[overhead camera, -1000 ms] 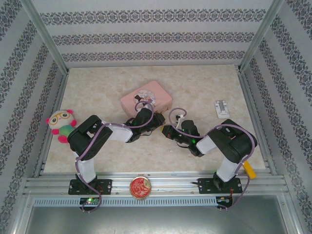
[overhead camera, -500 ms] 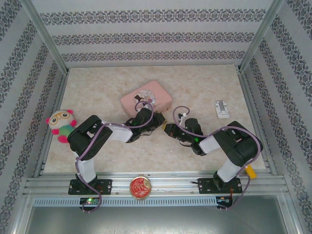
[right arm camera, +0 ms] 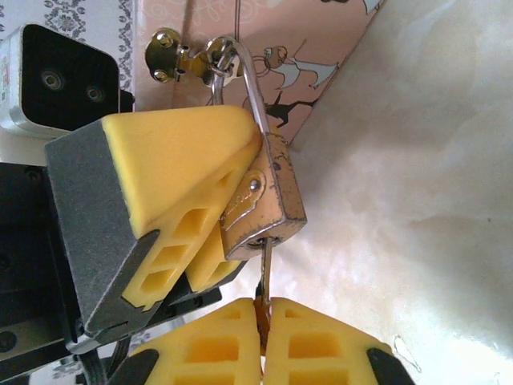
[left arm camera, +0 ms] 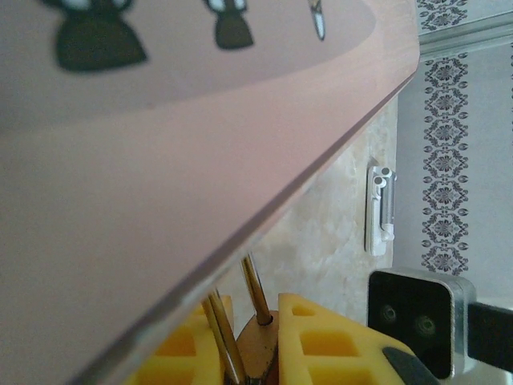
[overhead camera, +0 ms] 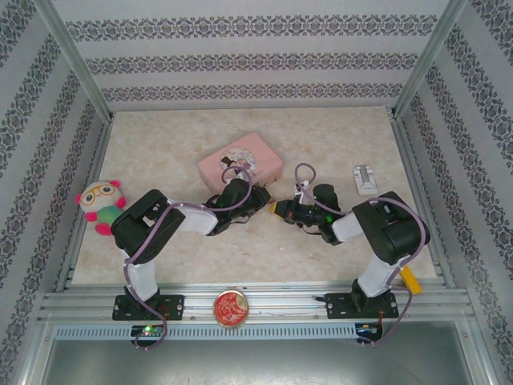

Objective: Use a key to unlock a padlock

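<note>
Over the beige marbled table the left gripper clamps a small brass padlock and the right gripper pinches a thin key in its keyhole.

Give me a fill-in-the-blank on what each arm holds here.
The left fingers are shut on the ___. The right fingers are shut on the ___. The shackle hooks through the clasp of the ___ box.
Missing: padlock; key; pink.
</note>
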You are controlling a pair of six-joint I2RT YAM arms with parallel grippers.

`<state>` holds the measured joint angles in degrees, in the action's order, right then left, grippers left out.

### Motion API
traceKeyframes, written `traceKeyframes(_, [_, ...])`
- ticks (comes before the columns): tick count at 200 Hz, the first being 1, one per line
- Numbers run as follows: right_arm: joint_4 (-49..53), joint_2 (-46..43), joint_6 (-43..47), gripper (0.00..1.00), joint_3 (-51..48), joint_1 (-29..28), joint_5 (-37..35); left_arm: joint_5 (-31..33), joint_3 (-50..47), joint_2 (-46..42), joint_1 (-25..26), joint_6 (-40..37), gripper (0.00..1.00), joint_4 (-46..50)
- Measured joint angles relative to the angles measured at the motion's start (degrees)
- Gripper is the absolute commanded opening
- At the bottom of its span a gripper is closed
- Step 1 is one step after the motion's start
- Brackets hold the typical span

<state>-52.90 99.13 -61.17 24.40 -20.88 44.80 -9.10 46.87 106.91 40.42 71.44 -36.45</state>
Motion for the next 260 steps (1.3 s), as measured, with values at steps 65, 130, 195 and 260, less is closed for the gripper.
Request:
traceKeyframes(65, [5.97,0.02,0.26,0.00,1.14,3.69,6.91,-1.22,-1.42,-1.20,-0.02,-1.57,0.00,0.26])
traceKeyframes(130, [8.96,-0.11,1.22,0.00,2.12,4.28,7.65,-1.70,-2.27,-1.44,-0.02,-2.99,0.00,-0.28])
traceKeyframes(195, [5.31,-0.09,-7.85,0.00,1.29,4.26,6.82,-1.84,-3.41,-1.33,-0.07,-2.95,0.00,-3.37])
traceKeyframes(260, [-3.89,-0.09,-17.16,0.00,-2.08,2.19,0.00,-1.11,-4.28,-0.44,-0.07,-1.88,0.00,-7.89])
